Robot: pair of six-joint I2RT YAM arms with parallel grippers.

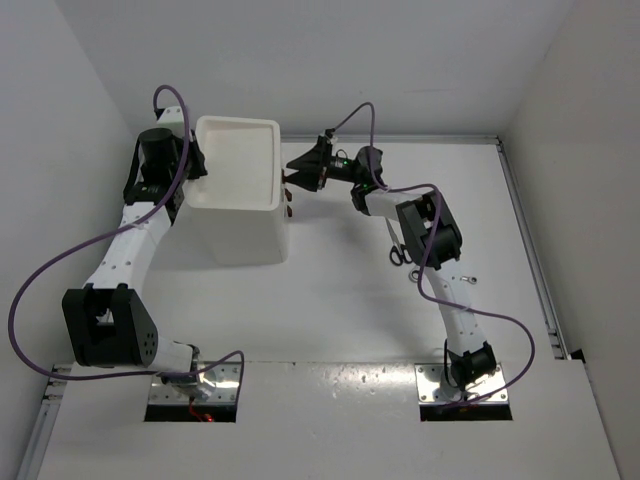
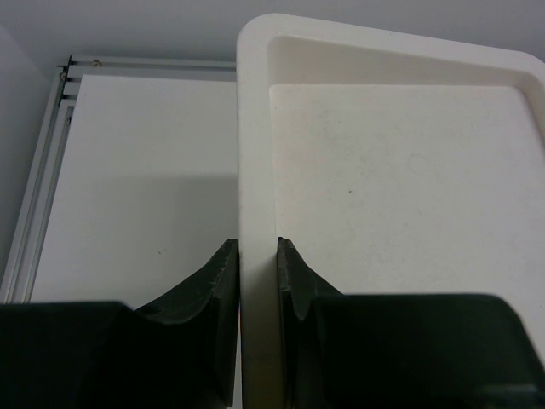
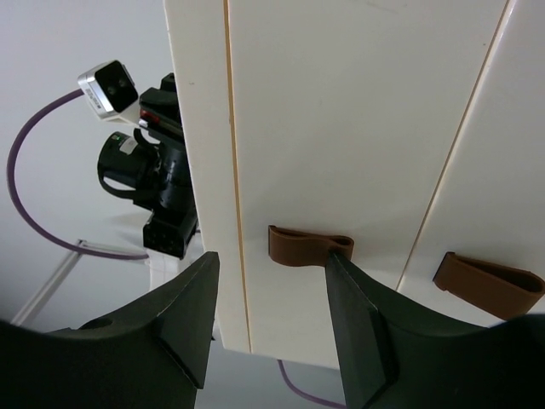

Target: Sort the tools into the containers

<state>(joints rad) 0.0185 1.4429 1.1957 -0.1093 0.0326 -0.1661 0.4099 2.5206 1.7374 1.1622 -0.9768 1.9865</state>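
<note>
The left jaws are closed hard on the rim of the box [image 2: 254, 153]. One finger [image 2: 217, 277] is outside the wall and the other [image 2: 294, 277] is inside the top tray [image 2: 400, 179], with the white lip pinched between them. From above, this grip sits about midway along the tray's left edge.

The right jaws stand roughly half open against the drawer side of the box and clamp nothing. A dark red handle [image 3: 306, 245] lies in the gap between them. One finger [image 3: 362, 324] touches the handle's end with its tip. The other finger [image 3: 183, 324] is clear of the handle, in front of the seam at the edge of that drawer [image 3: 341, 111]. A second handle [image 3: 487, 281] sits on the next drawer just beside it, outside the jaws. The two drawer fronts look level with each other.

Past the box edge, the right wrist view shows the left arm's wrist and its camera [image 3: 111, 85], with a purple cable [image 3: 34, 204] looping below.

The box stands upright on the bench [image 1: 330, 320], far left. The scissors [image 1: 398, 254] lie flat on the bench, well apart from the box on its right, partly hidden under the right arm [image 1: 432, 228].
</note>
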